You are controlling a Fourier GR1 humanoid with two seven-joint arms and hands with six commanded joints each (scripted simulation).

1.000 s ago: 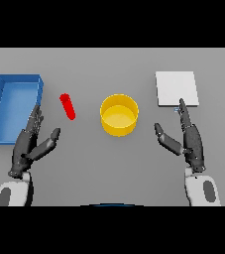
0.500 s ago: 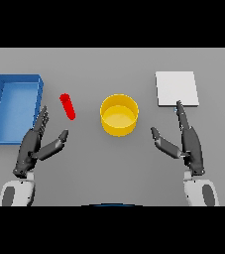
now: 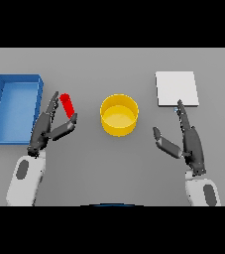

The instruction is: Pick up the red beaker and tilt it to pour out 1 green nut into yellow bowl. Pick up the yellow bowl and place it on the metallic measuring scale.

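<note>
A small red beaker [image 3: 67, 104] stands upright on the grey table, left of centre. My left hand [image 3: 45, 129] reaches up beside it with straight fingers and the thumb spread near the beaker's lower end; nothing is gripped. The yellow bowl [image 3: 119, 115] stands in the middle of the table. A flat metallic measuring scale [image 3: 176, 88] lies at the back right. My right hand [image 3: 188, 140] is open below the scale, its fingertip near the scale's front edge and its thumb pointing toward the bowl.
A blue bin [image 3: 13, 106] stands at the far left, close beside my left hand.
My left hand has moved forward and to the right, up to the red beaker. The right hand has barely moved.
</note>
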